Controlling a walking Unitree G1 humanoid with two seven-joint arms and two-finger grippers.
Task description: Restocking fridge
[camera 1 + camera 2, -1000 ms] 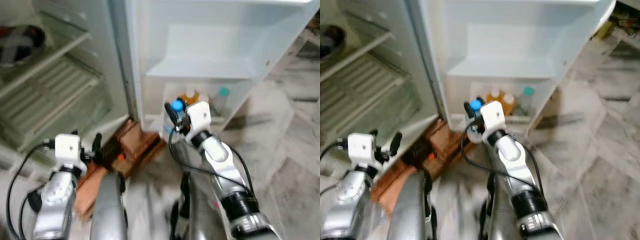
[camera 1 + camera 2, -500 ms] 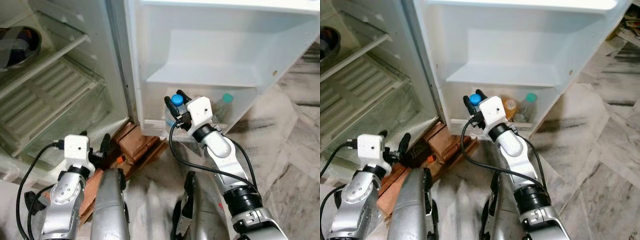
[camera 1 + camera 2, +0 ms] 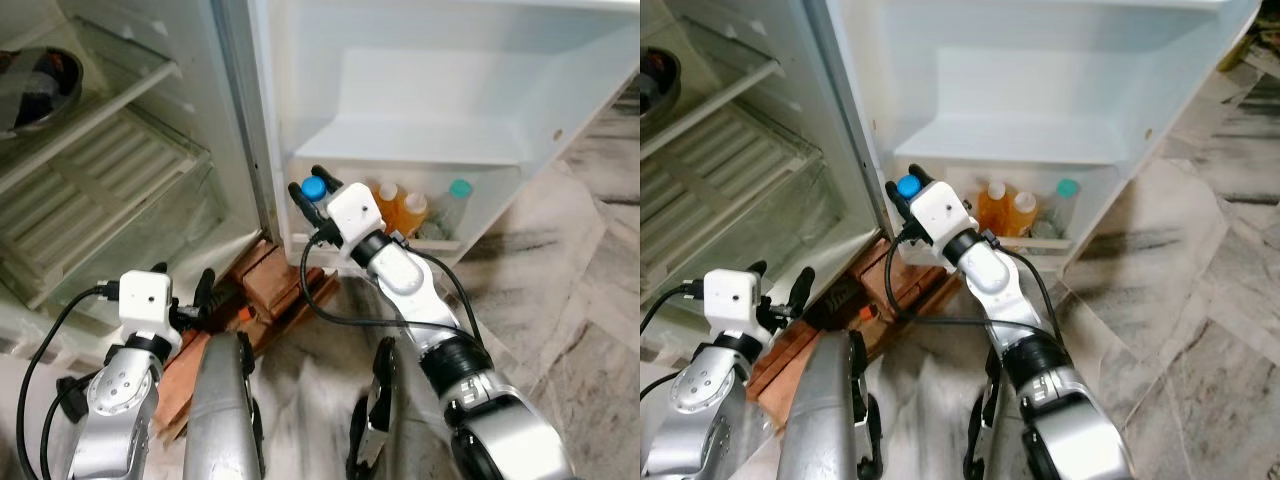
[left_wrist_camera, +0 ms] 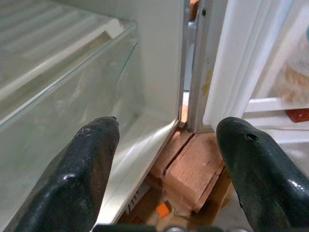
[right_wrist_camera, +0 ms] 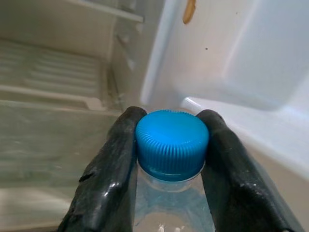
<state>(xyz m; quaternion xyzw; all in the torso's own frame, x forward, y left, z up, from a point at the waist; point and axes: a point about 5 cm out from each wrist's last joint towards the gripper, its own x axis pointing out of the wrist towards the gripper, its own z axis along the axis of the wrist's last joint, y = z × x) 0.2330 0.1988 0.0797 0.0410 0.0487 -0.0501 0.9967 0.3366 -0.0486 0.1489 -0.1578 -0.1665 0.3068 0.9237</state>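
Right now your right gripper (image 5: 171, 159) has its fingers pinching the bottle (image 3: 314, 190) at the neck, just under the blue cap (image 5: 172, 142), holding it upright, cap up, beside the door shelf (image 3: 452, 243) where two orange bottles (image 3: 398, 208) and a teal-capped one (image 3: 456, 200) stand. Clear, smooth plastic with water inside; expect weight and slip, so the cap's flange is probably your safest hold. Your left gripper (image 4: 169, 159) hangs spread wide near the bricks (image 4: 190, 169).
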